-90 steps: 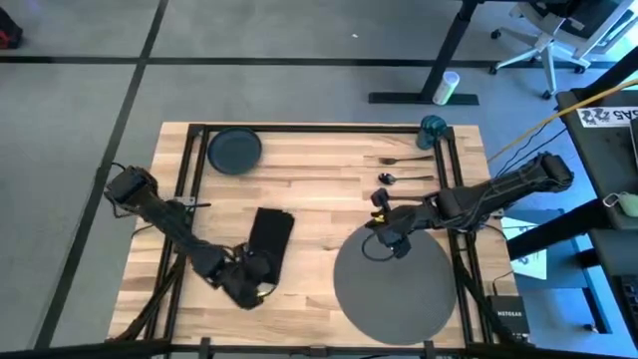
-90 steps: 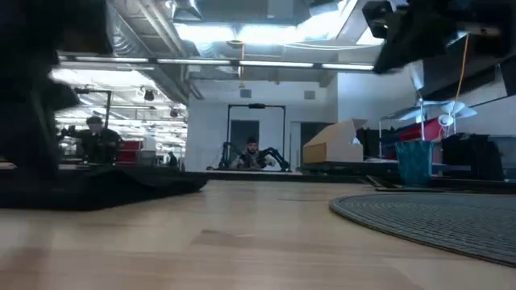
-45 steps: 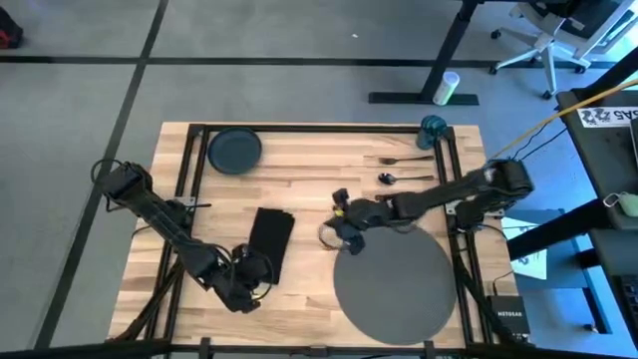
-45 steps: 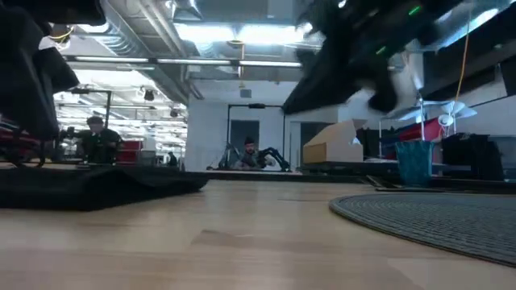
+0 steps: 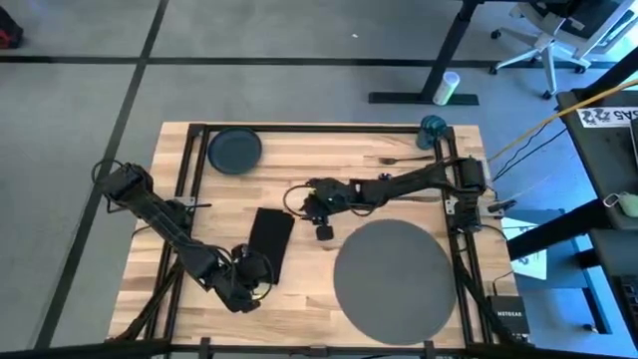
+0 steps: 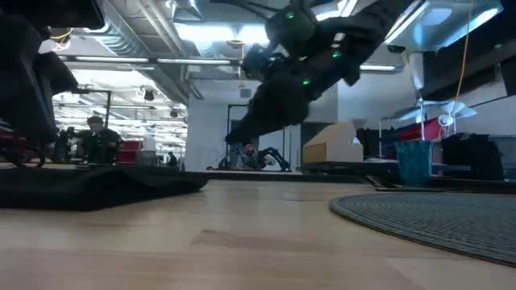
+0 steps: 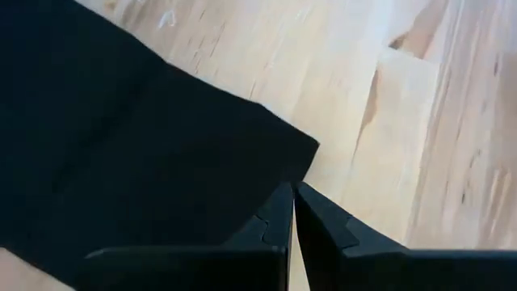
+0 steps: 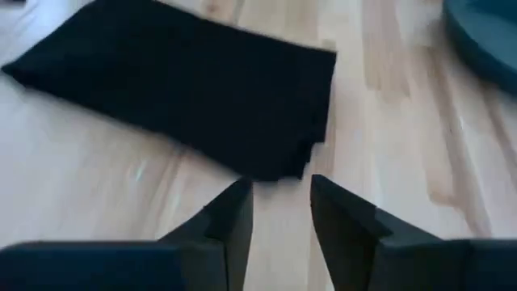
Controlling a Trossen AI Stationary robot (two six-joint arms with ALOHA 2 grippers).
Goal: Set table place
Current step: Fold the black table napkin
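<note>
Since a second ago our right pincer (image 5: 302,196) has swung off the placemat (image 5: 396,269) toward the napkin (image 5: 269,237) lying mid-surface, fingers spread, while our left pincer (image 7: 292,212) sits pressed together by it; coming in too shallow could merely bunch the cloth.

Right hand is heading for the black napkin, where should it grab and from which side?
Take the napkin at its near corner, coming from the placemat side where the right hand already points, open. It lies flat on the table, so pinch a raised edge low.
</note>
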